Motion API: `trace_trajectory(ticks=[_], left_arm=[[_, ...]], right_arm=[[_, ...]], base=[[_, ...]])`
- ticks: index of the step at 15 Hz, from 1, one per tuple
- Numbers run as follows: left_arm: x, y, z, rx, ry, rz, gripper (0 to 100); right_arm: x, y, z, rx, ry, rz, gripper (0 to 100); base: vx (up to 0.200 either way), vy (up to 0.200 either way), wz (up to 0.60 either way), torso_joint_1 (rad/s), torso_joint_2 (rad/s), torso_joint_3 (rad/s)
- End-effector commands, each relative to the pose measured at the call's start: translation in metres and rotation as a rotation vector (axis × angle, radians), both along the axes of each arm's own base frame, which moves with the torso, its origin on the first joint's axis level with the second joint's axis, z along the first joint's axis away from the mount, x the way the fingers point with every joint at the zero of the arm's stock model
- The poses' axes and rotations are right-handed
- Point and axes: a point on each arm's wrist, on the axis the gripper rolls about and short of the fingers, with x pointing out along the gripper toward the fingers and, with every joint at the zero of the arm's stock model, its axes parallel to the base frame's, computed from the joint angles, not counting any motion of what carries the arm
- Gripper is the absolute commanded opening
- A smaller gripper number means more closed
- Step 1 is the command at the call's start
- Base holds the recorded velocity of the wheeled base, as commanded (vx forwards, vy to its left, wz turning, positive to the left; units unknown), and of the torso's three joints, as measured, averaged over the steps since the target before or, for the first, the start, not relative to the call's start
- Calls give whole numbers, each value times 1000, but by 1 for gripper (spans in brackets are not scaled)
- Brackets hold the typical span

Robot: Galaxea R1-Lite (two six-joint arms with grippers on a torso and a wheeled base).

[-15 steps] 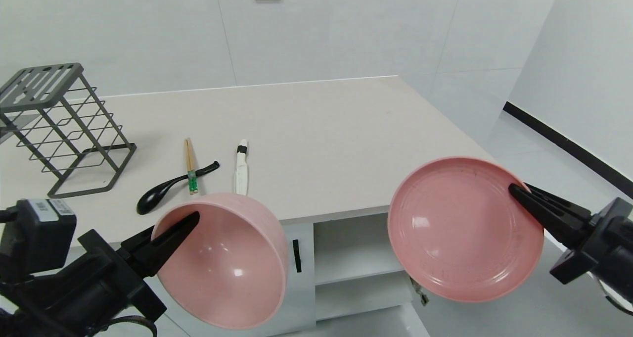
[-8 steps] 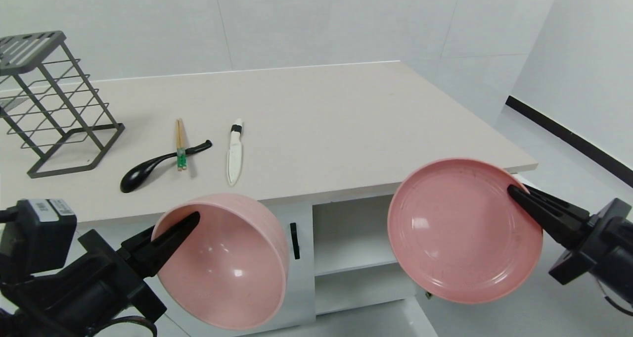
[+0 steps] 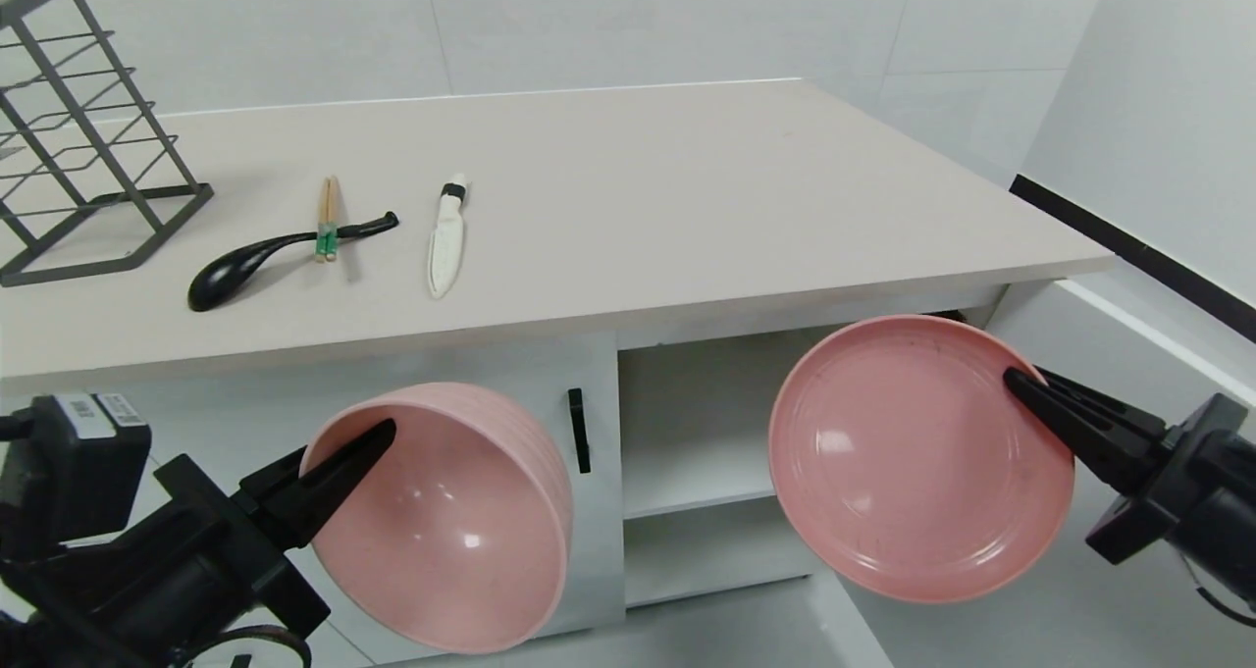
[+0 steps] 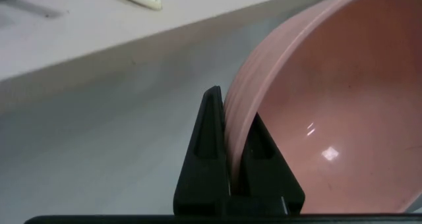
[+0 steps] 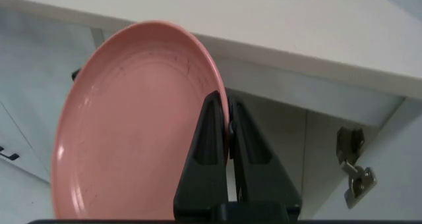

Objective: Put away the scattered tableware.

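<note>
Head view: my left fingers clamp bowl rim, right fingers clamp plate rim; both hang below table edge, near cabinet shelf. Risk: rim-only pinch, so either may pivot, slip, or strike shelf edge.

Bright, even, diffuse from overhead. Soft faint shadows beside spoon and knife on table. Small glare spots inside bowl and plate.
</note>
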Motion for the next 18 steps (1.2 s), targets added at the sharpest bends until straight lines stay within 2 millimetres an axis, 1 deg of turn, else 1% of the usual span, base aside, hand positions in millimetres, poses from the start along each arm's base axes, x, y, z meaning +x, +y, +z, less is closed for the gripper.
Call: trace_trajectory(ticks=[1,4,7,9,10,12,16,18], left_arm=[[0,0,0,0,-1,0,0],[0,0,0,0,1,0,0],[0,0,0,1,-1,0,0],[0,0,0,1,-1,0,0],[0,0,0,1,-1,0,0],[0,0,-1,8,9,2,0],[-1,1,-2,15,19,2,0],[-1,1,-2,15,20,2,0]], right_arm=[[1,0,0,-2,1,0,0],[1,0,-1,-1,3,-2,0],[8,2,-8,-17,46,-3,0],[18,6,-21,-38,109,1,0],[27,8,-33,-59,173,0,0],[36,10,-46,-78,238,-9,0],[44,12,-48,-79,243,-8,0],[48,14,-55,-90,273,-5,0]], base=[[0,0,0,-251,364,124],[0,0,0,-255,328,126],[0,0,0,-199,295,116],[0,0,0,-44,278,71],[0,0,0,-7,207,32],[0,0,0,-7,90,36],[0,0,0,0,0,0],[0,0,0,0,0,0]])
